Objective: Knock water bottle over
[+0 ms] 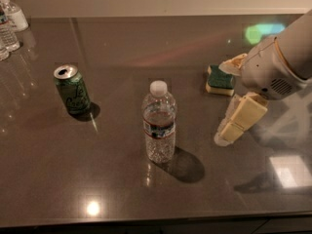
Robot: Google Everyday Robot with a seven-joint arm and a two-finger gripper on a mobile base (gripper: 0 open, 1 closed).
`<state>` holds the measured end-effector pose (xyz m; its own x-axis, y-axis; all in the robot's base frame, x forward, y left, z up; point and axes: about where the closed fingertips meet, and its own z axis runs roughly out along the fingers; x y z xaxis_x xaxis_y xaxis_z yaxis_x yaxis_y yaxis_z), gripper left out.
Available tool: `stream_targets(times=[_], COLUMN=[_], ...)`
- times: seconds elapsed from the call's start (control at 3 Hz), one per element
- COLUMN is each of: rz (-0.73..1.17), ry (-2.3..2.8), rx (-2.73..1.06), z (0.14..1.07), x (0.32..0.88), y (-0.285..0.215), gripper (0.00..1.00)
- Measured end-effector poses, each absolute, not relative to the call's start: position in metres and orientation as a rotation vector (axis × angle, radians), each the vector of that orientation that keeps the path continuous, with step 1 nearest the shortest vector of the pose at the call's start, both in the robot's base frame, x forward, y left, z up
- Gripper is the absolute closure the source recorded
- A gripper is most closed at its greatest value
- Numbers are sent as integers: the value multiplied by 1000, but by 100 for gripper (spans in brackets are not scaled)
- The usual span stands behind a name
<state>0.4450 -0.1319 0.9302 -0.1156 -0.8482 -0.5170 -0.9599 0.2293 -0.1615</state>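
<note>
**Gripper** (223, 101): off to the right of the water bottle as the camera sees it, well above the worktop, on a white arm that enters from the right edge. The jaws stand spread with nothing between them. One yellow tip is over the far right corner of the sponge in this view, and the other slants down toward the surface. The lower tip does not touch the worktop.

**Water bottle** (159, 123): upright near the middle of the worktop, white cap on, part full, dark label band round its waist. It stands clear of the jaws, with a stretch of bare surface between. The lower tip sits about level with the bottle's label in this view, the upper tip about level with its cap or farther back.

**Step in hand**: the approach. The bottle has not been touched and the knock is not yet made.

**Next move, as judged**: a sideways sweep toward the bottle, meeting it above the label. A push high on the body should tip it, while one at the base would more likely slide it.

**Sponge** (220, 80): green over yellow, behind and to the right of the water bottle, partly covered by the upper tip.

**Can** (71, 89): green, opened, upright, well to the left of the water bottle and a little farther back.

**Pump bottle** (13, 13): far back and left of the water bottle, at the corner.

**Worktop** (122, 189): dark, glossy.
</note>
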Motion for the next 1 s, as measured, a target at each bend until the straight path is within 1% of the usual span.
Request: stream_targets(times=[1.0], rz=[627], ry=[1798], rx=[-1666], z=[904], x=[430], y=[-60], gripper=[0])
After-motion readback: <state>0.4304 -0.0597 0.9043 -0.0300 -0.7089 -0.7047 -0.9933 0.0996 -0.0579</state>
